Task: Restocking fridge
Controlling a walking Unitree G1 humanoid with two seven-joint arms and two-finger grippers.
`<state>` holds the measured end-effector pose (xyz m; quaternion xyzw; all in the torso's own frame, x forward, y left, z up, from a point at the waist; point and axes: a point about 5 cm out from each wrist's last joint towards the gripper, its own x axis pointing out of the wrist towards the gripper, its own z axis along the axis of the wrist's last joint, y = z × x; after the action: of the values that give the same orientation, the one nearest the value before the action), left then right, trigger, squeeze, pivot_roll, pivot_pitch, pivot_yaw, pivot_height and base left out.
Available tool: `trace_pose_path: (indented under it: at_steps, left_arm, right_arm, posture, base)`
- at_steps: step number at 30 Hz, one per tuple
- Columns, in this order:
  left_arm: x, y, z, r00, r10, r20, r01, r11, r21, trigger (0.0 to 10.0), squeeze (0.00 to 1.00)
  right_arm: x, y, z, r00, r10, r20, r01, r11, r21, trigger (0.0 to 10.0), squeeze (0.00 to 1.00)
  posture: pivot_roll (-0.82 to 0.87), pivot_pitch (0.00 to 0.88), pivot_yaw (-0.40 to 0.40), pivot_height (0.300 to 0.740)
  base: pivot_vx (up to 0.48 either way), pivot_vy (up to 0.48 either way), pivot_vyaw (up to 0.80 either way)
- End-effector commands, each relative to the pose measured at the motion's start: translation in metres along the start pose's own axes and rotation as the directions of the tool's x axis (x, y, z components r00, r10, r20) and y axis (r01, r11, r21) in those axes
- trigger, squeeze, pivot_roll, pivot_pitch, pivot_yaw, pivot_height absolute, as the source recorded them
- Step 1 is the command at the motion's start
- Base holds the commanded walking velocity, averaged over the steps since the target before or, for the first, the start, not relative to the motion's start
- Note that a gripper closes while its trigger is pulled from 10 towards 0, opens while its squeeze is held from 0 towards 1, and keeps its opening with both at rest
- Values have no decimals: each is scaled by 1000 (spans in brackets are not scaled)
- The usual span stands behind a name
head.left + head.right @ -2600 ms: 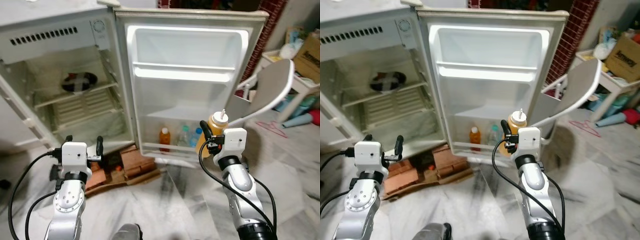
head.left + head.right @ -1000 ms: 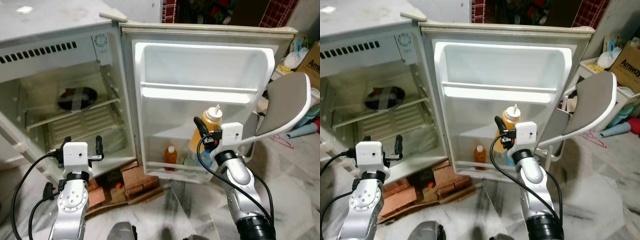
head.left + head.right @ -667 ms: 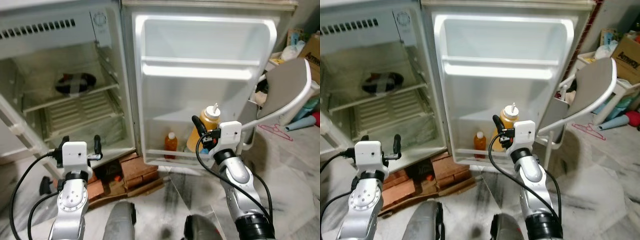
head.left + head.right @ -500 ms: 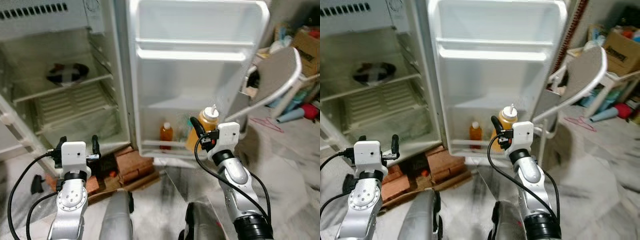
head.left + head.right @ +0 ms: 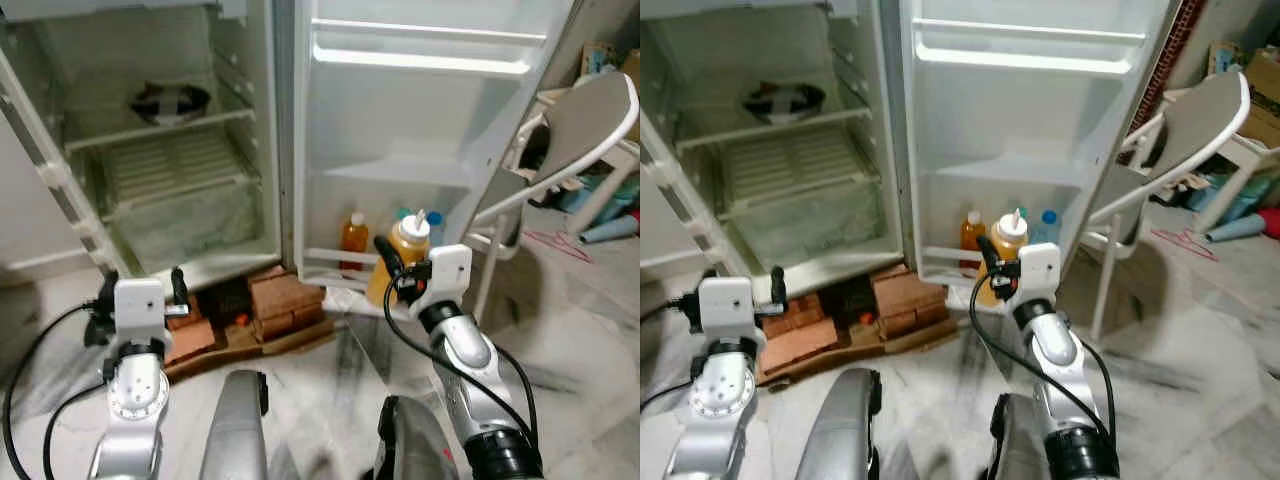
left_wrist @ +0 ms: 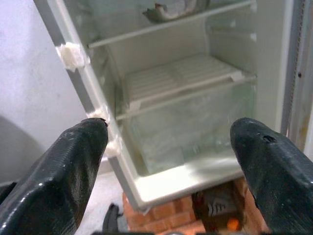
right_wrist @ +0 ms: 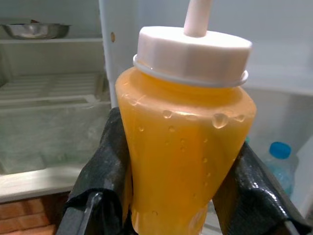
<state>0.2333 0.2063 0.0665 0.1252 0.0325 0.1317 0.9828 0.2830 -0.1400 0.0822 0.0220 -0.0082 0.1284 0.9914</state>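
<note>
- Holding the yellow sauce bottle [image 7: 186,142] upright, the right gripper [image 5: 397,280] has its two black fingers [image 7: 105,161] clamped on the bottle's sides; the bottle hangs in the air just in front of the open fridge door [image 5: 430,130], not yet set down.
- The left gripper [image 5: 137,288] hovers low before the fridge cabinet with its fingers spread wide and nothing between them.
- Just past the held bottle, the lowest door shelf [image 5: 945,262] already carries a small orange bottle [image 5: 971,232] and a blue-capped water bottle [image 5: 1044,227], so part of the stocking looks done.
- Judging from this, the step in hand is the placing: the sauce bottle seems bound for that low shelf, beside the two bottles, and has yet to be lowered behind the rail and released.
- Higher door shelves [image 5: 420,60] stand bare.
- Farther back, inside the cabinet, a metal bowl [image 5: 168,101] sits on the wire shelf [image 5: 165,128], and the drawer [image 6: 186,127] beneath looks empty, so plenty of room is left for more items.
</note>
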Motion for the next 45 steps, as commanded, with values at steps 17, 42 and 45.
trace_pose_path:
  at_steps: [17,42,45]
  left_arm:
    - [3,-1,4,1000,0,8,0,1000,13,10000,0]
    - [3,-3,2,1000,-6,-6,6,1000,2,10000,0]
    - [2,-3,2,1000,-9,-6,9,1000,1,10000,0]
  right_arm:
    - [5,12,10,993,110,50,-110,994,-4,10000,0]
    - [3,24,11,974,218,58,-216,976,-23,10000,0]
    - [3,24,11,973,222,58,-221,975,-25,10000,0]
  posture:
    - [96,32,-28,615]
    - [91,43,-34,615]
    - [90,44,-34,615]
  base:
    - [284,0,130]
    - [127,0,387]
    - [381,0,629]
